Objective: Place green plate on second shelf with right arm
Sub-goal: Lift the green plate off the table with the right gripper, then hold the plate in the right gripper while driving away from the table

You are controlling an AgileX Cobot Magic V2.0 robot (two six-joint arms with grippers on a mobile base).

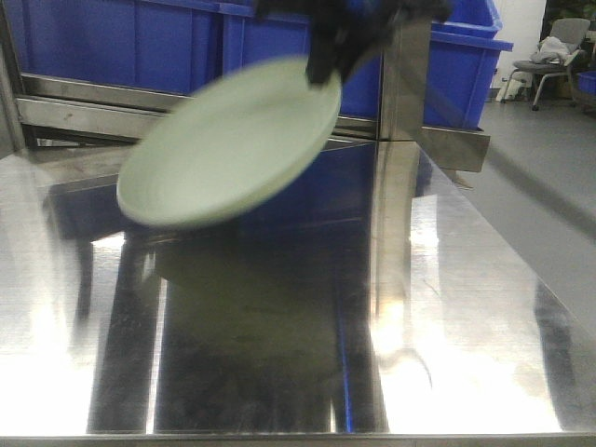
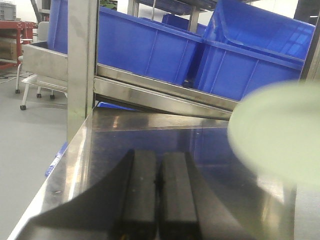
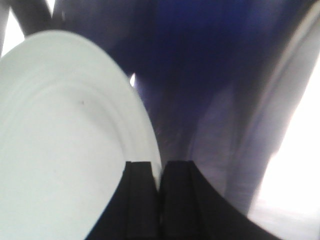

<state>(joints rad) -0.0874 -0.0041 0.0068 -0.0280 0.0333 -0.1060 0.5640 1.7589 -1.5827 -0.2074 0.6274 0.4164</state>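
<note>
The green plate [image 1: 233, 140] hangs tilted in the air above the shiny steel shelf [image 1: 466, 354], blurred by motion. My right gripper [image 1: 328, 58] is shut on its upper right rim. In the right wrist view the plate [image 3: 60, 150] fills the left side, looking almost white, and its rim runs between the right gripper's [image 3: 160, 167] two black fingers. The plate's edge [image 2: 280, 135] also shows at the right of the left wrist view. My left gripper [image 2: 159, 160] sits low over the steel surface, shut with nothing between its fingers.
Blue plastic bins [image 1: 140, 42] stand on the rack behind the surface. A steel upright post [image 1: 402, 84] rises just right of the plate, and another post [image 2: 82, 65] stands at the left. An office chair [image 1: 549, 56] is far right on the grey floor.
</note>
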